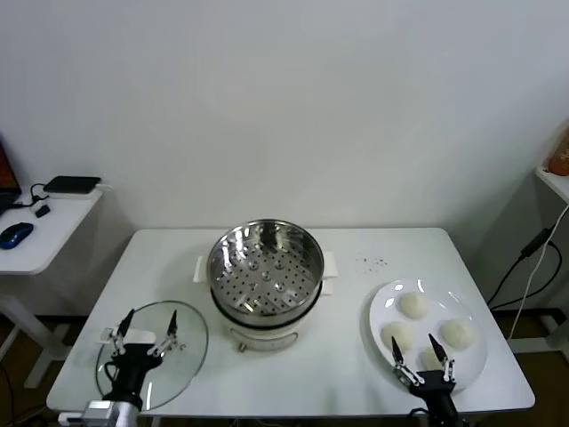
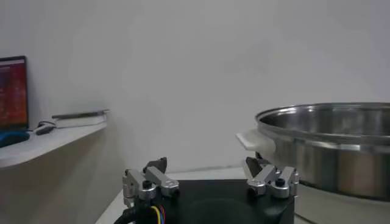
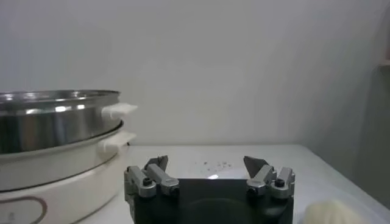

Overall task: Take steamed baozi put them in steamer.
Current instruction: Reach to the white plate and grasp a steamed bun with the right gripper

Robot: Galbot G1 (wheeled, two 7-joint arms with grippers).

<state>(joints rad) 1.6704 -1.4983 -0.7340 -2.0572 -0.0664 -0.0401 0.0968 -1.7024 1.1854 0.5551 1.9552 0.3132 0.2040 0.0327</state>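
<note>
On the left of the table (image 1: 293, 391), the left gripper (image 1: 144, 331) hangs with its jaws spread over the glass lid (image 1: 182, 351), holding nothing and idle. In the middle stands the steamer (image 1: 265, 267), its perforated basket bare, no baozi in it yet. To the right, well apart from the steamer, four baozi (image 1: 413, 305) sit on a white plate (image 1: 382, 307). The right gripper (image 1: 420, 358) hovers at the plate's near edge with jaws spread wide and nothing between them, well above the nearest bun.

The step in hand looks like the first pick. To do it well, I'd centre the open jaws over one bun, come straight down, and close gently so the soft dough isn't crushed or its neighbours nudged.

No brand, label or writing can be read anywhere
</note>
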